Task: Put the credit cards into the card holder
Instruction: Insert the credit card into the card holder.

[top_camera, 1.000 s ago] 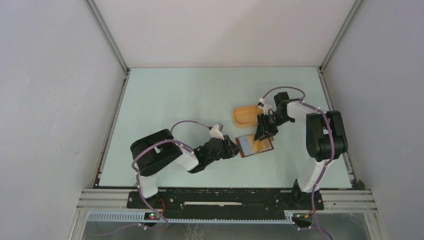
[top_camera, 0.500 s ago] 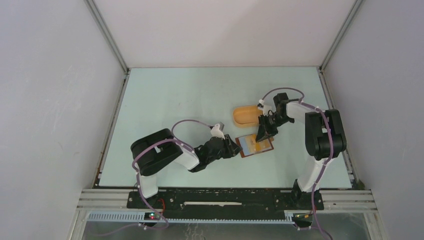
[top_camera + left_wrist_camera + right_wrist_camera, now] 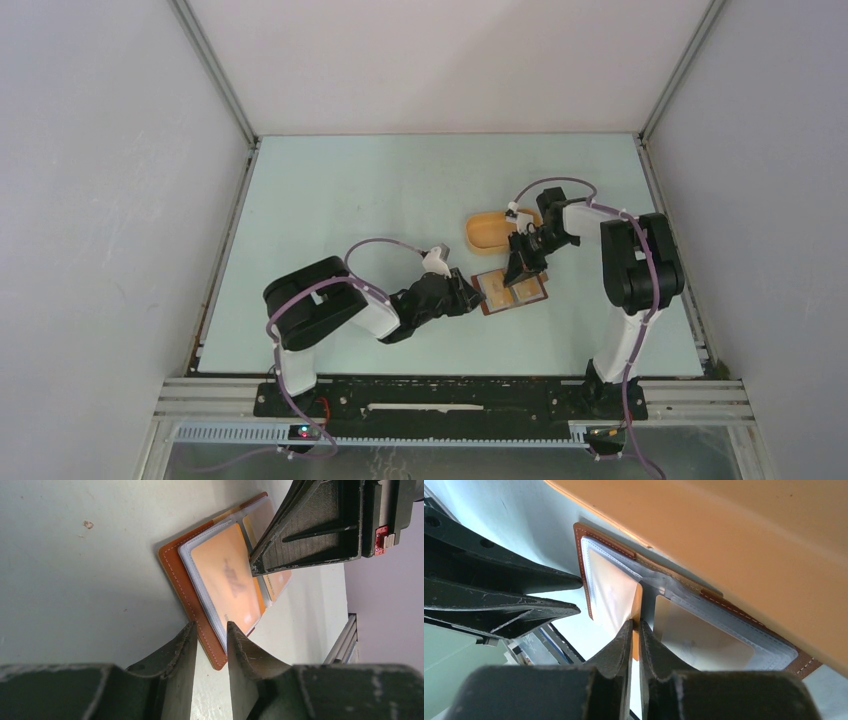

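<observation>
The card holder point(image 3: 530, 294) lies open on the table, brown leather with clear sleeves over orange inserts point(image 3: 227, 580). My left gripper point(image 3: 472, 298) is at its left edge. In the left wrist view its fingers are nearly closed point(image 3: 210, 630) with the holder's near corner between them. My right gripper point(image 3: 521, 272) points down at the holder's middle. It is shut point(image 3: 636, 625) on a thin credit card point(image 3: 638, 600), seen edge-on and orange-tinted, lying almost fully inside the left sleeve, its edge sticking out at the fold. Another orange card shows in a sleeve.
An orange-yellow oval tray point(image 3: 488, 230) sits just behind the holder and fills the upper right of the right wrist view point(image 3: 749, 540). The two grippers are close together, with my right fingers point(image 3: 310, 530) above the holder. Metal rails edge the table.
My right gripper has shifted slightly left and down onto the holder's middle. The pale bluish face seen on the holder's left page earlier no longer shows. My left gripper has held its place.
</observation>
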